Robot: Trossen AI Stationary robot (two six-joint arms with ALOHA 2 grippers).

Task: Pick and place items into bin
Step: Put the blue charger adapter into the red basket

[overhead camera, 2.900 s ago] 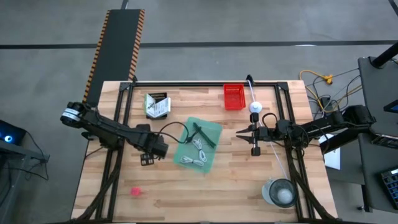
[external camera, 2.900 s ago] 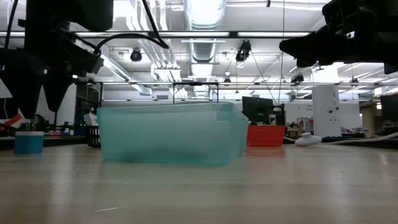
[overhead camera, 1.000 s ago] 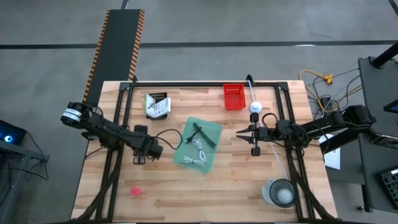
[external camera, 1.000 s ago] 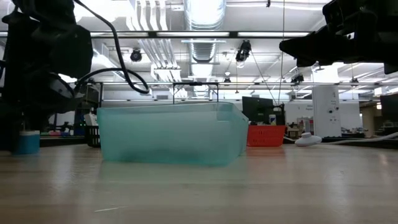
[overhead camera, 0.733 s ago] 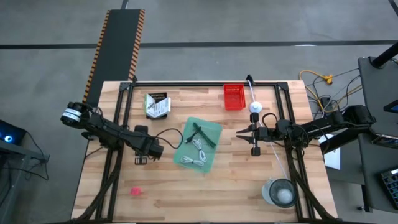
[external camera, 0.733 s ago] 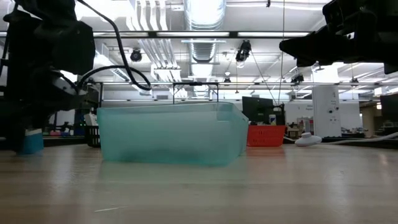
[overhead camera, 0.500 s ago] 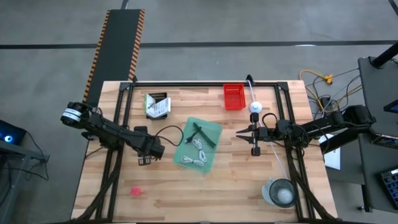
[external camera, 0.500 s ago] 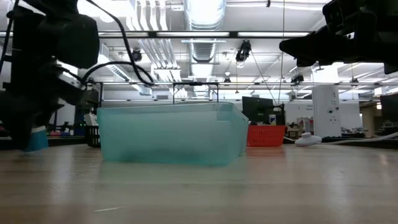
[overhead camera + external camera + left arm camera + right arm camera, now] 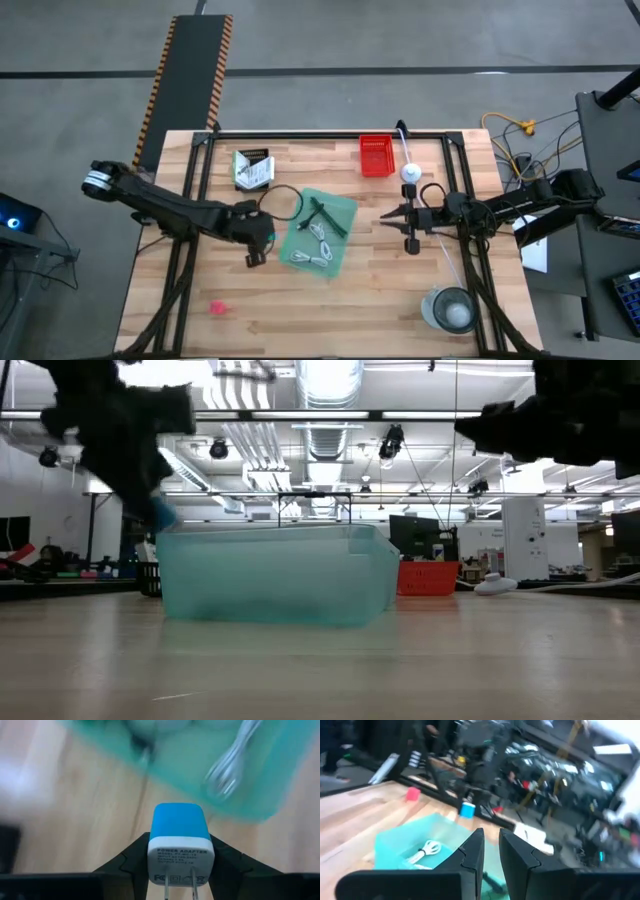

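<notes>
My left gripper (image 9: 255, 243) is shut on a blue and white power adapter (image 9: 180, 832), hanging just off the left wall of the teal bin (image 9: 322, 232). In the low view the adapter (image 9: 163, 515) shows at about the height of the bin's rim (image 9: 270, 530). White coiled cables (image 9: 318, 250) and a dark bundled cable (image 9: 326, 214) lie inside the bin. White printed packets (image 9: 252, 168) rest flat toward the table's far left. A pink blob (image 9: 217, 307) sits near the near left edge. My right gripper (image 9: 403, 222) waits right of the bin, shut and holding nothing. My left gripper pinches the power adapter between its two fingers, one on each side of the white plug end (image 9: 154, 854). The blue end points away from the wrist and the prongs point back toward it. The fingers slant down from the table's left. The adapter is lifted clear of the table.
A red basket (image 9: 376, 155) stands at the far edge and a clear cup (image 9: 450, 308) near the near right corner. A white cable and round piece (image 9: 410, 172) lie right of the basket. Bare wood stretches along the near side (image 9: 330, 310).
My left gripper has risen from the table with the blue adapter and moved right toward the bin. The adapter, which stood on the table at the left, now hangs clear beside the bin's left wall.
</notes>
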